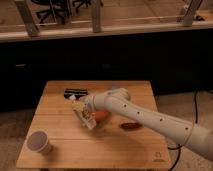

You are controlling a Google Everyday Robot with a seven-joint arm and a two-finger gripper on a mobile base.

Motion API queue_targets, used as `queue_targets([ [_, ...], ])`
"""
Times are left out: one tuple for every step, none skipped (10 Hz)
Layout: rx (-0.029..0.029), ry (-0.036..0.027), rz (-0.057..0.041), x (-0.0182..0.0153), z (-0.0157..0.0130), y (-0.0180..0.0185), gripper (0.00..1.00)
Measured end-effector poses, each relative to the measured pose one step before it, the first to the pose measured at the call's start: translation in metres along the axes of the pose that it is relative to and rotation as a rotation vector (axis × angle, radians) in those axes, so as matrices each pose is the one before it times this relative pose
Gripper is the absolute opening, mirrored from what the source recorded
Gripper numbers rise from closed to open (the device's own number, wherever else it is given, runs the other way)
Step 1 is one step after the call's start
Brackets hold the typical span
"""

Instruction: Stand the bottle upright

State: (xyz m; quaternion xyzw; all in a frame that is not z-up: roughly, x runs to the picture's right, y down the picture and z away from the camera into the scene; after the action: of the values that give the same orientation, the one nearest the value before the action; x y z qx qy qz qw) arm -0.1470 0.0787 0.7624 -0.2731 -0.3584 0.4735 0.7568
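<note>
I see the paper cup (39,142) upright at the near-left corner of the wooden table (100,149); I cannot make out its contents. The gripper is tilted above mid-table. I cannot tell if the claw grips anything. A black cylinder (75,92) lies just behind. Office chairs (47,10) stand beyond.
</note>
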Motion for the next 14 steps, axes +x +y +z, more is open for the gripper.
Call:
queue_targets([
  [-0.00926,-0.00157,0.00156,0.00371,0.00279,0.0003,0.0],
  [-0.00843,-0.00384,0.00191,0.00302,0.00224,-0.0001,0.0],
  [-0.01058,-0.00917,-0.00064,0.00315,0.00241,0.00009,0.0],
  [-0.02053,-0.02213,-0.00576,0.00021,0.00146,0.00222,0.0],
  [-0.01671,-0.0204,-0.00369,-0.00079,0.00037,0.00146,0.0],
  [-0.0245,-0.02662,-0.00358,-0.00126,0.00067,0.00221,0.0],
  [-0.02739,-0.02491,-0.00297,-0.00109,0.00067,0.00237,0.0],
  [-0.03221,-0.0222,-0.00356,-0.00071,0.0012,0.00399,0.0],
  [-0.02091,-0.01226,-0.00636,-0.00038,0.00103,0.00374,0.0],
  [-0.02851,-0.01761,-0.01261,-0.00007,0.00114,0.00518,0.0],
  [-0.01971,-0.01256,-0.01098,-0.0001,0.00081,0.0037,0.0],
  [-0.01287,-0.01096,-0.0082,-0.00093,0.00007,0.00204,0.0],
  [-0.01668,-0.00946,-0.01249,-0.00073,0.0003,0.00284,0.0],
  [-0.02157,-0.01123,-0.01455,-0.00177,-0.00033,0.00328,0.0],
])
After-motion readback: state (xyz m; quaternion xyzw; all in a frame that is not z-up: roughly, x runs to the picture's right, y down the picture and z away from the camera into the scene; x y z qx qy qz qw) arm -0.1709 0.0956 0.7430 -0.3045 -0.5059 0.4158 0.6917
